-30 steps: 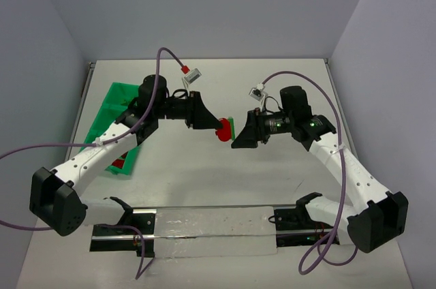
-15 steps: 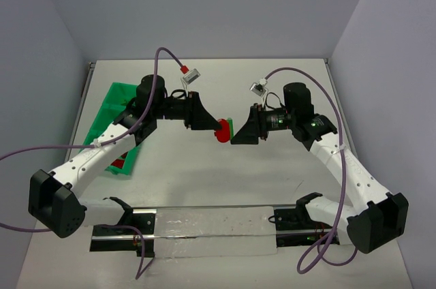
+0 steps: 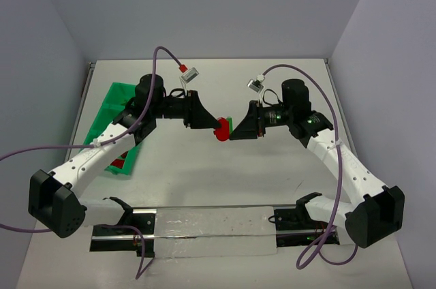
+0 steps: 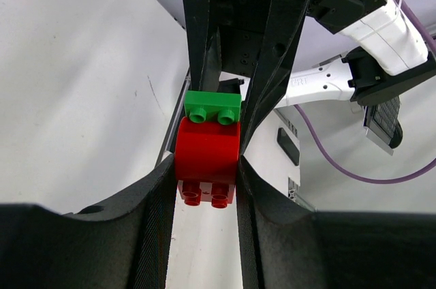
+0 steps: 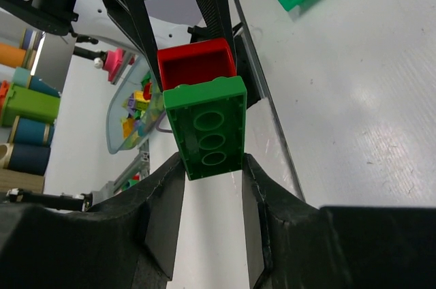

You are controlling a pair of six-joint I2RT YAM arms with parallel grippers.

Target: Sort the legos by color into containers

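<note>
Two arms meet over the pale worktop (image 3: 272, 166), sharing one snapped-together pair of legos.
Well apart at left lies the bright green compartment tray (image 3: 109, 108). Here the left end effector (image 4: 206, 166) clamps the glossy red brick (image 4: 206, 151), the right end effector (image 5: 208, 166) the flat studded green plate (image 5: 208, 129). Pulled askew, hard smooth plastic could slip the pads and fall outside any compartment.

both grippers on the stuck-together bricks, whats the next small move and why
Probably draw the right gripper straight back from the left gripper to pull the pair apart. The left is shut on the red brick, the right on the green brick, and the two bricks are joined, so neither can be sorted yet.
</note>
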